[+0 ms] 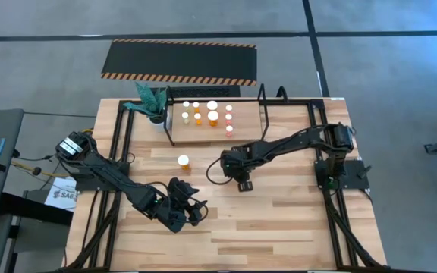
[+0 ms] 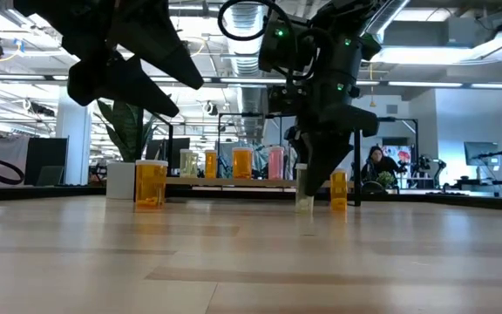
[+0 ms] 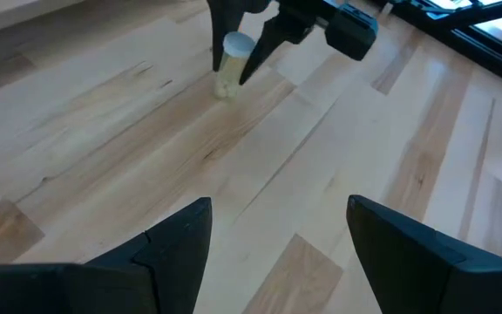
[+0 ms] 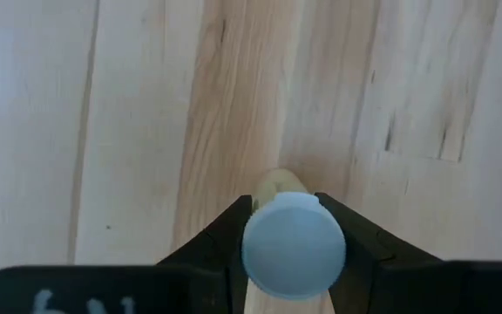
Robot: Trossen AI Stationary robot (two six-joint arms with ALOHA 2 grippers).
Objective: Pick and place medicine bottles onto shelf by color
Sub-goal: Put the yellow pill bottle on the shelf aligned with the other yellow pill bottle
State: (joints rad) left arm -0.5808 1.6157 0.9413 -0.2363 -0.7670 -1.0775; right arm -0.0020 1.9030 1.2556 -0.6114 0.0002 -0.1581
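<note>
A small pale-yellow medicine bottle (image 3: 227,74) with a white cap stands upright on the table's middle, and my right gripper (image 1: 245,184) is shut on it from above. My left gripper (image 3: 277,253) hovers open over the near-left part of the table (image 1: 184,212) with nothing between its fingers. An orange bottle (image 1: 183,161) stands alone on the table in front of the shelf (image 1: 249,121). Several white-capped bottles stand on the shelf board. In the low view a small orange bottle (image 2: 338,190) shows beyond the right gripper. My right gripper pinches the yellow bottle just below its white cap (image 4: 293,247) between its two fingers (image 4: 356,240), one on either side. The fingers come from above, pointing steeply down. The bottle stands upright with its base (image 2: 303,206) on the table.
A green plant in a white pot (image 1: 152,102) stands at the shelf's left end. Black hoop uprights (image 1: 262,102) frame the shelf. A black hazard-striped mat (image 1: 179,61) lies beyond the table. Bare wood stretches across the table's near and right parts (image 1: 294,227).
</note>
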